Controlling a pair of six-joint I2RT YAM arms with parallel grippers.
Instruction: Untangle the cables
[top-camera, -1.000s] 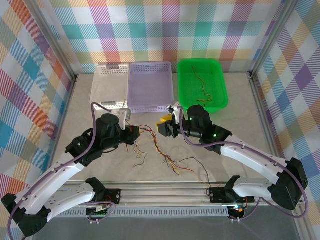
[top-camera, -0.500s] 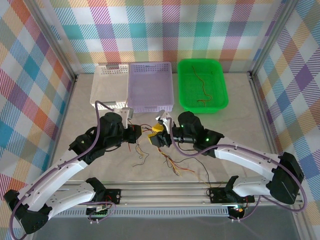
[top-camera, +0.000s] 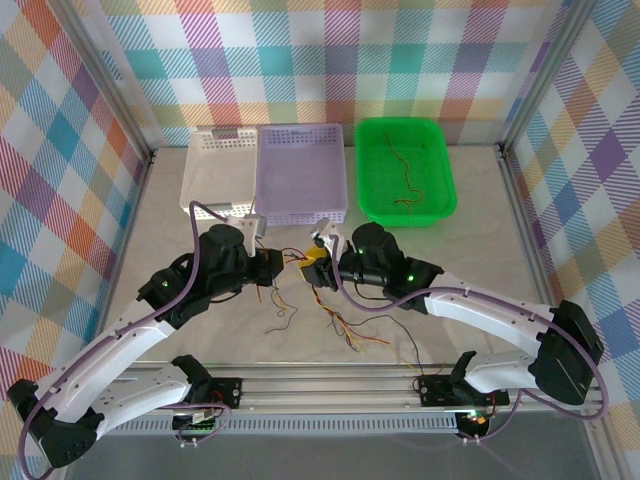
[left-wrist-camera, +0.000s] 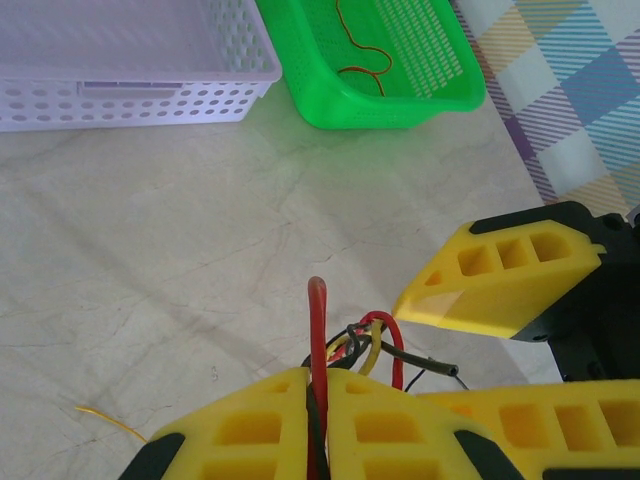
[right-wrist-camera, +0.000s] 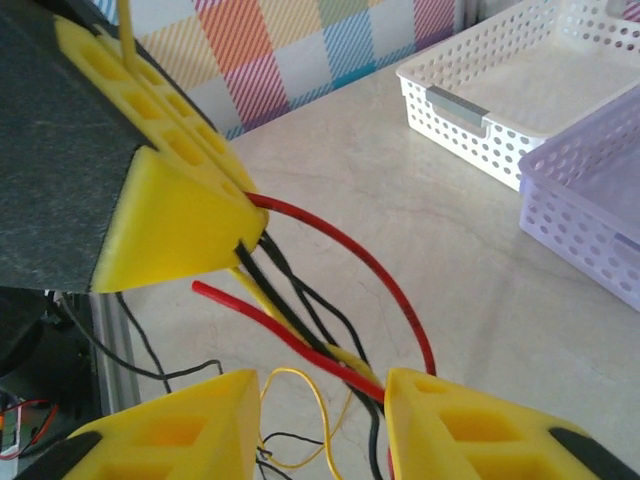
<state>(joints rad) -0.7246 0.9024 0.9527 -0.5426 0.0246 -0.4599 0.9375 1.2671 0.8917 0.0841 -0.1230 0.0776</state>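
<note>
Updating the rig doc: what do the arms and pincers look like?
Left arm and right arm: white shells, black joints, a purple-grey cable along each. Left pincer and right pincer: two yellow wedge-shaped fingers with rectangular cut-outs, black bases.

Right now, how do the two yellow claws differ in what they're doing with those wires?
The left gripper is shut, pinching the cables between its fingers; the right gripper is open, its fingers spread with the cables running through the gap. The left gripper reaches in from the left, the right gripper from the right. Both have yellow fingers and meet at the same bundle.
</note>
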